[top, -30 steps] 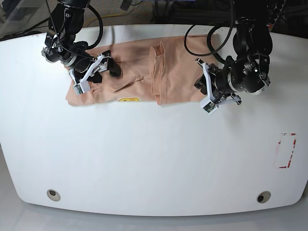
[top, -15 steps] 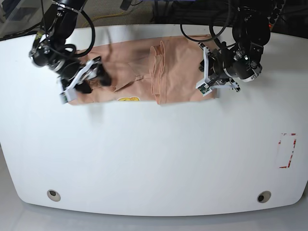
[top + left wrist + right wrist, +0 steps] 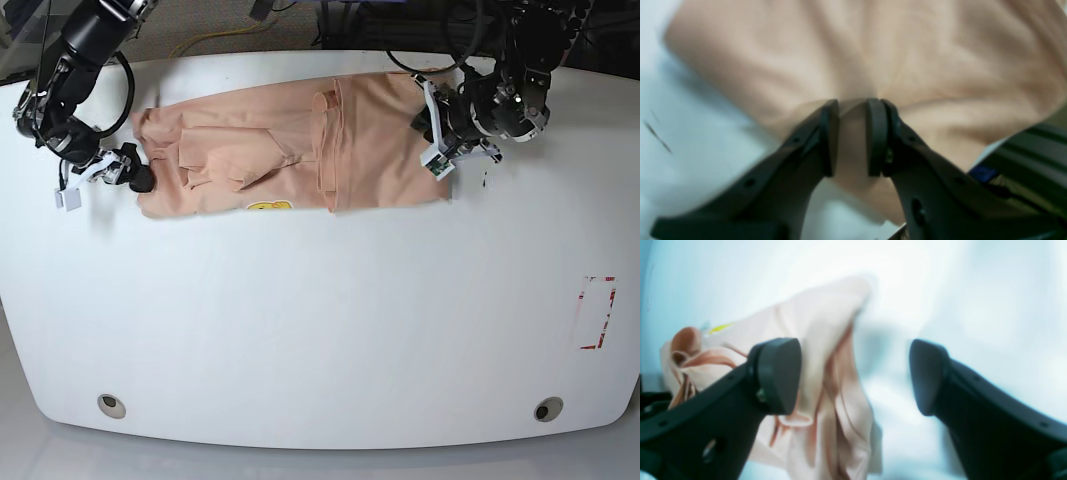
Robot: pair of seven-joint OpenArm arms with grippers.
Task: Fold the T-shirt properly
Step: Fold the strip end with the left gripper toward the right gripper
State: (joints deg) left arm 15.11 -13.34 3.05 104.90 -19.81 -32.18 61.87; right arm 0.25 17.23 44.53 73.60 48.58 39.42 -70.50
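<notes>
Left gripper [image 3: 851, 133], left wrist view: jaws nearly together with a fold of the T-shirt [image 3: 873, 60] pinched between the pads. Cloth fans out from the pinch toward 12 o'clock, creases radiating from the grip point, which suggests the fabric is under light pull. White table [image 3: 690, 160] shows at 8 o'clock. Picture is blurred; which hem or edge is gripped I cannot tell from here.

Right wrist view: right gripper [image 3: 853, 373] stands wide open and holds nothing. T-shirt [image 3: 820, 350] lies bunched in soft folds, partly behind the left-hand finger [image 3: 780, 373]; the other finger sits over bare table [image 3: 973, 290]. A sliver of the yellow patch [image 3: 720, 327] shows at 9 o'clock. Whether the finger touches the cloth is not clear.

Base view: T-shirt [image 3: 290, 150] lies spread along the far side of the table [image 3: 320, 330], toward 12 o'clock, with a raised fold running across its middle and the patch [image 3: 267, 207] at the near edge. Left gripper [image 3: 437, 140] sits at the shirt's 3 o'clock end; right gripper [image 3: 135, 178] is at the 9 o'clock end, just beside the sleeve bunch.

Judgement: one end is gripped to anchor or tension the cloth while the open gripper lines up on the opposite end. Folding is at an early stage.
</notes>
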